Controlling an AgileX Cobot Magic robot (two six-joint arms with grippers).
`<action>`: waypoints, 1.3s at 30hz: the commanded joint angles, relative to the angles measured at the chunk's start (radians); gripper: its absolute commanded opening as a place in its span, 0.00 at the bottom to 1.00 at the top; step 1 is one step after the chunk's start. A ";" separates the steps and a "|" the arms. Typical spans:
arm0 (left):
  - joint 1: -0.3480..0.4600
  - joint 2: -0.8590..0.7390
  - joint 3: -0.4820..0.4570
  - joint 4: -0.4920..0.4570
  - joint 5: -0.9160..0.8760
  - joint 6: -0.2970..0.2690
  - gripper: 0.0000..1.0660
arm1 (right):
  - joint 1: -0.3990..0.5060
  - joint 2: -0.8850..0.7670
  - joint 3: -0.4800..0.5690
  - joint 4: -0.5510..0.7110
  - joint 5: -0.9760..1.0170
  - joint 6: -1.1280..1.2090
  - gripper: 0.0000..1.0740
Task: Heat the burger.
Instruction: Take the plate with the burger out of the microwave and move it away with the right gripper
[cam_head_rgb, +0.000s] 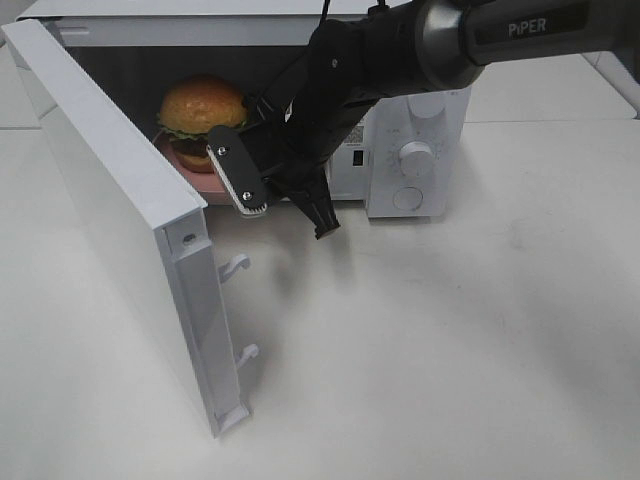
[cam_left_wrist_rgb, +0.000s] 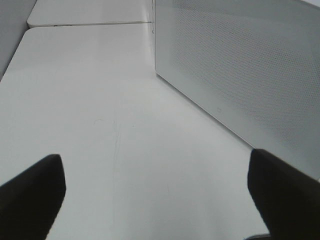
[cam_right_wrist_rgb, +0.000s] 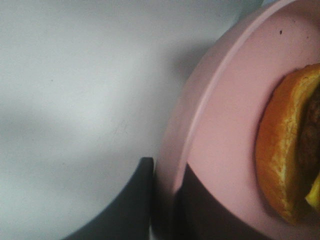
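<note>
The burger (cam_head_rgb: 203, 108), with a golden-brown bun, green lettuce and a dark patty, sits on a pink plate (cam_head_rgb: 199, 184) inside the open microwave (cam_head_rgb: 395, 190). My right arm reaches in from the upper right. My right gripper (cam_head_rgb: 240, 190) is at the plate's near rim. In the right wrist view my right gripper (cam_right_wrist_rgb: 165, 210) is shut on the pink plate (cam_right_wrist_rgb: 230, 125), one dark finger on each side of the rim, with the burger (cam_right_wrist_rgb: 285, 155) just beyond. My left gripper (cam_left_wrist_rgb: 155, 200) is open and holds nothing, low over the table beside the door.
The microwave door (cam_head_rgb: 120, 210) swings out wide to the left toward the table's front; its perforated outer face (cam_left_wrist_rgb: 240, 65) is close to my left gripper. Two knobs (cam_head_rgb: 415, 155) sit on the control panel at the right. The white table (cam_head_rgb: 450, 350) lies in front.
</note>
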 joint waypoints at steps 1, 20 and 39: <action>0.003 -0.019 0.003 -0.003 -0.007 -0.006 0.85 | 0.002 -0.037 0.022 0.034 -0.018 -0.052 0.00; 0.003 -0.019 0.003 -0.003 -0.007 -0.006 0.85 | -0.022 -0.181 0.154 0.103 -0.044 -0.116 0.00; 0.003 -0.019 0.003 -0.003 -0.007 -0.006 0.85 | -0.022 -0.363 0.389 0.110 -0.107 -0.142 0.00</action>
